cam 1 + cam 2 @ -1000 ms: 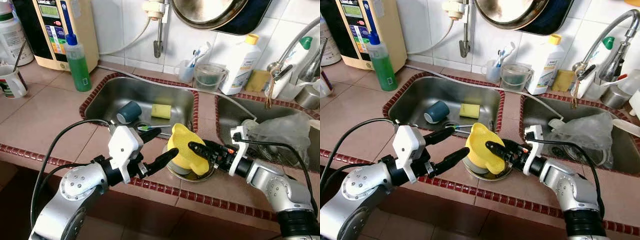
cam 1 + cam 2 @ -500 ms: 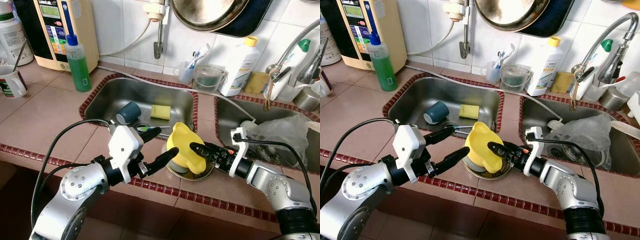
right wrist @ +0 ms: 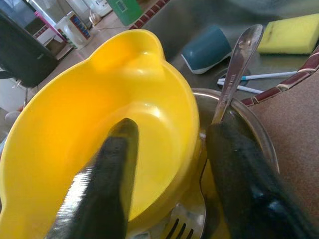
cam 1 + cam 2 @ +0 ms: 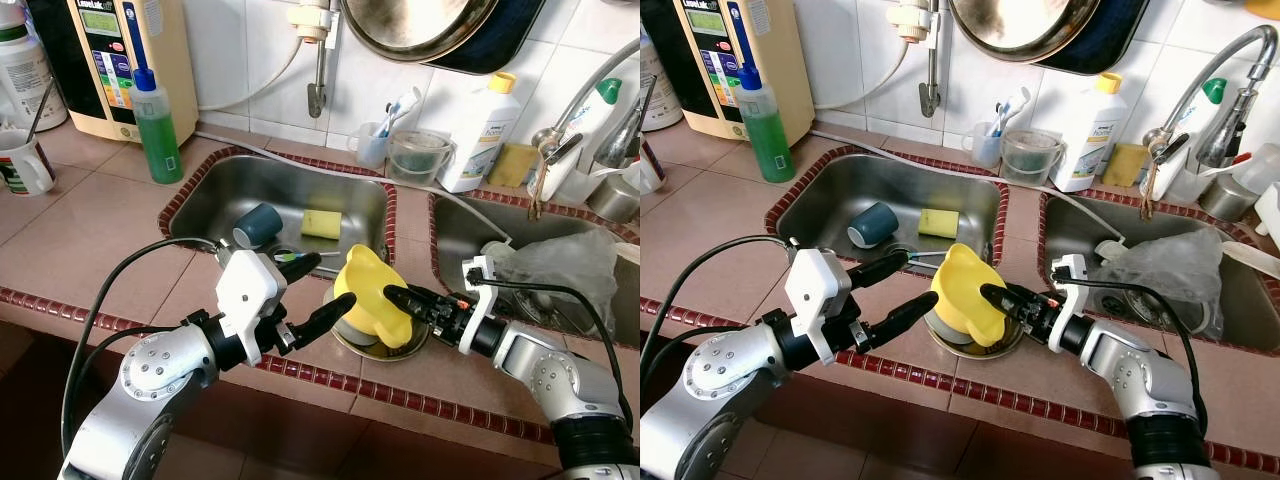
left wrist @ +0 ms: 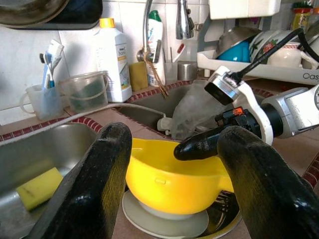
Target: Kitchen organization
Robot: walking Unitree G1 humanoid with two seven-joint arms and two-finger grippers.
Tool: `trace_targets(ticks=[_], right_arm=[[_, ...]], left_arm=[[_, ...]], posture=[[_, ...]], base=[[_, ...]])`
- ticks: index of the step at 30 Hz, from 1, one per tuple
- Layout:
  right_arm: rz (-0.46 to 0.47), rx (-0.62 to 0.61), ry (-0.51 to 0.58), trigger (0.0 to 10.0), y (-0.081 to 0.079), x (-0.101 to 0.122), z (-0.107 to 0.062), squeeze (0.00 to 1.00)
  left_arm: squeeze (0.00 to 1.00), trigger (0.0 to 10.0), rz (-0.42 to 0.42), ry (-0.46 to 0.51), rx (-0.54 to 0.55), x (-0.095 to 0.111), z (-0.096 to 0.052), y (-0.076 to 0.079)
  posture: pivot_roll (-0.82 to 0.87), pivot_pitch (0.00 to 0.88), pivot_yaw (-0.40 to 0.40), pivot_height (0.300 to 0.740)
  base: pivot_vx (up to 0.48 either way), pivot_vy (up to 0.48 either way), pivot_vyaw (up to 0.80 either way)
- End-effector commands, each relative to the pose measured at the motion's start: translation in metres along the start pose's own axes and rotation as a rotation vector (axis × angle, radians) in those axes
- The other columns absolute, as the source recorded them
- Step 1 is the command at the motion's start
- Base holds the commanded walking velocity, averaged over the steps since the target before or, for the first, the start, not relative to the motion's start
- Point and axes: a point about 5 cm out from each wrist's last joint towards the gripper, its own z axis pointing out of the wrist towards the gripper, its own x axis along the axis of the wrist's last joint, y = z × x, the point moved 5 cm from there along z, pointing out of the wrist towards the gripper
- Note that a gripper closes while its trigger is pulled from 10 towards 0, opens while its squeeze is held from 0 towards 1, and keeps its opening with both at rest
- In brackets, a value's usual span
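Note:
A yellow bowl (image 4: pixel 365 290) sits tilted on a white plate (image 5: pixel 149 221) inside a steel bowl (image 4: pixel 347 345), on the counter strip between the two sinks. A spoon (image 3: pixel 239 64) and a fork lie in the steel bowl. My right gripper (image 4: pixel 395 298) comes in from the right, open, straddling the bowl's rim: one finger (image 3: pixel 112 174) is inside the bowl, the other (image 3: pixel 239 169) is outside over the steel bowl. My left gripper (image 4: pixel 328 283) is open just left of the bowl, with nothing between its fingers.
The left sink (image 4: pixel 210 195) holds a blue cup (image 4: pixel 258 222), a yellow sponge (image 4: pixel 322 222) and a toothbrush (image 4: pixel 295 256). A clear plastic bag (image 4: pixel 560 265) lies in the right sink. A green soap bottle (image 4: pixel 157 125) and a mug (image 4: pixel 25 162) stand at the left.
The yellow bowl has barely moved. My right gripper has drawn back slightly. The left arm has not moved.

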Motion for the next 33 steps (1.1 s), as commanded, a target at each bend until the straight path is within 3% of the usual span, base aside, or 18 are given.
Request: trace_targets(ticks=[1, 33], right_arm=[[-0.018, 0.003, 0.016, 0.0, 0.000, 0.008, 0.000, 0.00], [-0.014, 0.059, 0.073, 0.0, -0.008, 0.035, 0.004, 0.00]], left_arm=[[0.00, 10.0, 0.024, 0.015, -0.018, 0.007, 0.002, 0.004], [0.00, 10.0, 0.019, 0.018, -0.005, 0.008, 0.004, 0.002]], posture=[[0.11, 0.000, -0.088, 0.740], [0.12, 0.000, -0.092, 0.740]], base=[[0.000, 0.000, 0.00], [0.000, 0.000, 0.00]])
